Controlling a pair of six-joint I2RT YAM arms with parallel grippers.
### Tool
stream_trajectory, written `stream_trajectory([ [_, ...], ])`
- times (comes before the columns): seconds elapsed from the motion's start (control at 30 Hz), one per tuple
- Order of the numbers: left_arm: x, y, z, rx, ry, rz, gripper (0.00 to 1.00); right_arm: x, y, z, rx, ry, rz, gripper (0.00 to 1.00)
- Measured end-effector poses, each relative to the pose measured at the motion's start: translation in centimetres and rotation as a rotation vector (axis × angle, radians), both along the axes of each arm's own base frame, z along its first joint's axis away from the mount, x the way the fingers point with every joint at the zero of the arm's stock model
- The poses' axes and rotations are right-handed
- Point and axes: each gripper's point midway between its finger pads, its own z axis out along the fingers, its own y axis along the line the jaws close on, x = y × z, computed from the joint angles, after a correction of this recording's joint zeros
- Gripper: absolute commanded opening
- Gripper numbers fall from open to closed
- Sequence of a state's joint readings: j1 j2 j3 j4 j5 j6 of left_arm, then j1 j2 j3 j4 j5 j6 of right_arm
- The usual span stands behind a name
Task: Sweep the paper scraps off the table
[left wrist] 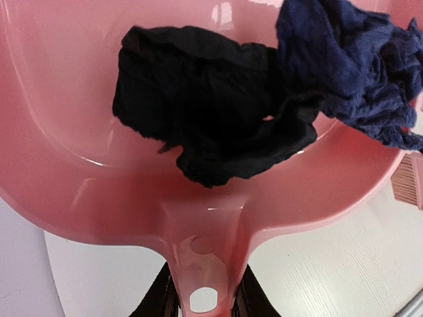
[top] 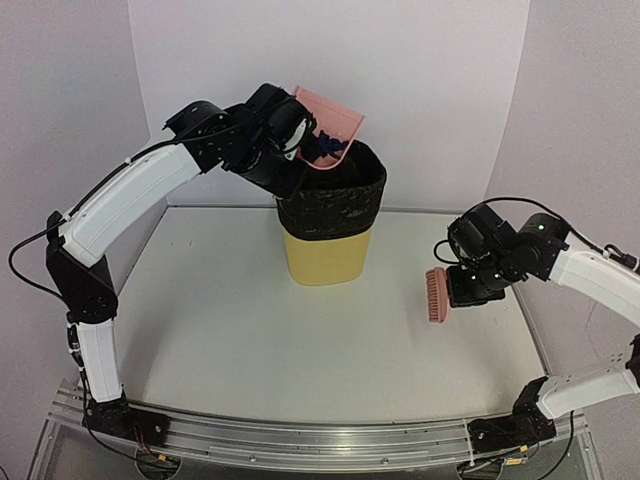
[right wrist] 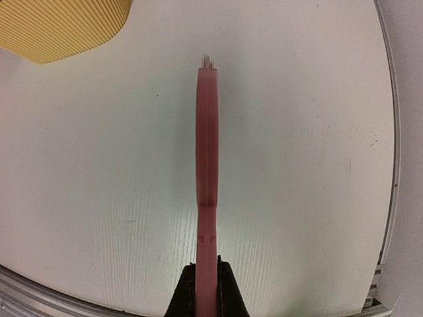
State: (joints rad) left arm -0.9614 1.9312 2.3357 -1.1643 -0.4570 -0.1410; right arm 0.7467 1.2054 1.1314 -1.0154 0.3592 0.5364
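Observation:
My left gripper (left wrist: 205, 300) is shut on the handle of the pink dustpan (left wrist: 79, 165), raised and tipped over the bin's mouth in the top view, dustpan (top: 330, 115). Inside the pan lie paper scraps: a black one (left wrist: 205, 112) and a navy one (left wrist: 350, 66); a dark scrap (top: 326, 147) shows at the pan's lip. My right gripper (right wrist: 207, 290) is shut on the pink brush (right wrist: 207, 152), held edge-on above the white table (right wrist: 99, 198). In the top view the brush (top: 437, 295) hangs at the right over the table (top: 220, 330). No scraps show on the table.
A yellow bin (top: 328, 255) with a black liner (top: 335, 200) stands at the table's back middle; its yellow corner (right wrist: 59, 26) shows in the right wrist view. White walls surround the table, and a metal rail (top: 320, 440) runs along the front edge.

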Motion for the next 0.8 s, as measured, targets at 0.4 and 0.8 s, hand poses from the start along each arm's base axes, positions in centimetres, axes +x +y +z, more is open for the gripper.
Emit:
stream_trajectory([
  [0.4, 7.3, 2.2, 0.8, 0.037, -0.145, 0.121, 0.0, -0.6, -0.5, 0.2, 0.019, -0.013, -0.012, 0.0],
  [0.8, 11.8, 3.0, 0.6, 0.295, -0.347, 0.214, 0.0, -0.8, -0.8, 0.0, 0.017, -0.012, -0.013, 0.0],
])
